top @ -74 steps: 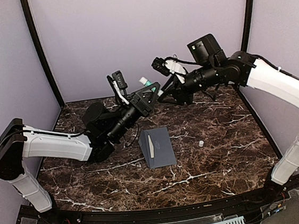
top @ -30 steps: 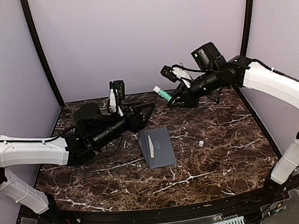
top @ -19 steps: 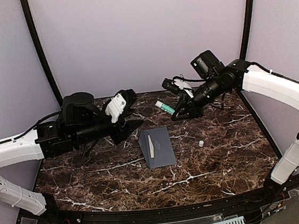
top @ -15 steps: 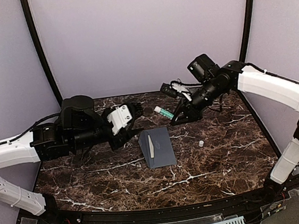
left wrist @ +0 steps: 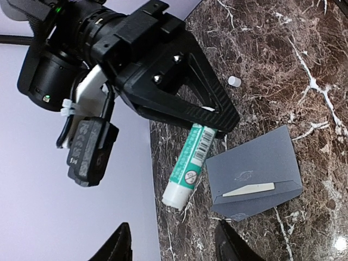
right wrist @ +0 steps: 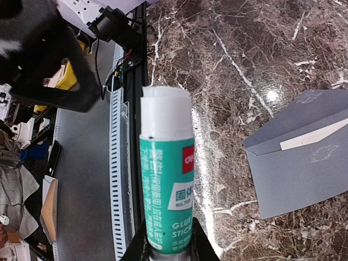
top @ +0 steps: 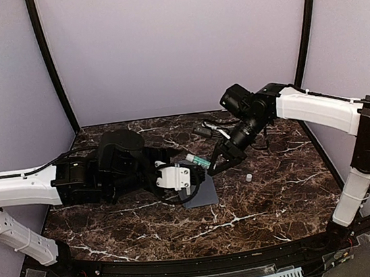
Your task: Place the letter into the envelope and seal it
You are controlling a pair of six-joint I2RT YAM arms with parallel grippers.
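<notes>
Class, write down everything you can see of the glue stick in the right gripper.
The glue stick is a small plastic cylinder with a teal label carrying white lettering, a red logo patch and a barcode. Its free end is plain white; whether that is a cap I cannot tell. The right gripper clamps its base. It hangs tilted in the air, white end pointing up toward the left gripper. Only the gripper touches it.
</notes>
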